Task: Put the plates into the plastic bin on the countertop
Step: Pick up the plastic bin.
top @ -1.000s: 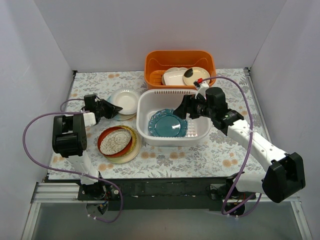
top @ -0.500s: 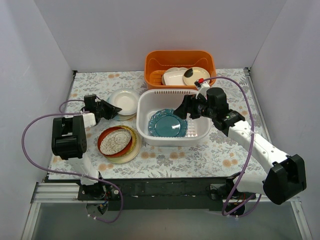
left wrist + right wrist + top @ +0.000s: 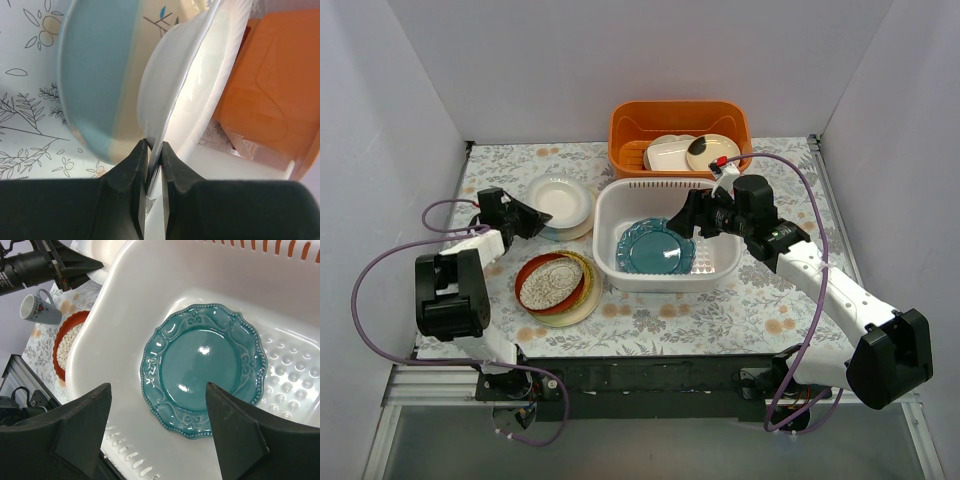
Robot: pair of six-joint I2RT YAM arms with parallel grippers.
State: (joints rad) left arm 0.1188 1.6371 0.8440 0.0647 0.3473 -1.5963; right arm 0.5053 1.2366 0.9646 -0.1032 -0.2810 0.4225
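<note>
My left gripper (image 3: pixel 532 216) (image 3: pixel 154 147) is shut on the near rim of a white plate (image 3: pixel 560 198) (image 3: pixel 195 85). That plate is tilted up over a cream-and-light-blue plate (image 3: pixel 95 75) lying on the countertop (image 3: pixel 770 300). The plastic bin (image 3: pixel 720 272) (image 3: pixel 150 285) stands mid-table with a teal plate (image 3: pixel 655 248) (image 3: pixel 202 367) flat on its floor. Over the bin's far right side my right gripper (image 3: pixel 685 215) (image 3: pixel 157 435) hangs open and empty above the teal plate. A stack of plates, red-rimmed on top (image 3: pixel 553 283), lies left of the bin.
An orange basket (image 3: pixel 680 125) (image 3: pixel 270 90) behind the bin holds cream dishes and a plate with a dark blotch (image 3: pixel 705 150). A small white cup (image 3: pixel 37 310) stands near the left arm. Grey walls close in the left, right and back.
My left gripper has drawn back and to the left with the white plate, uncovering more of the plate beneath. The right gripper has hardly moved.
</note>
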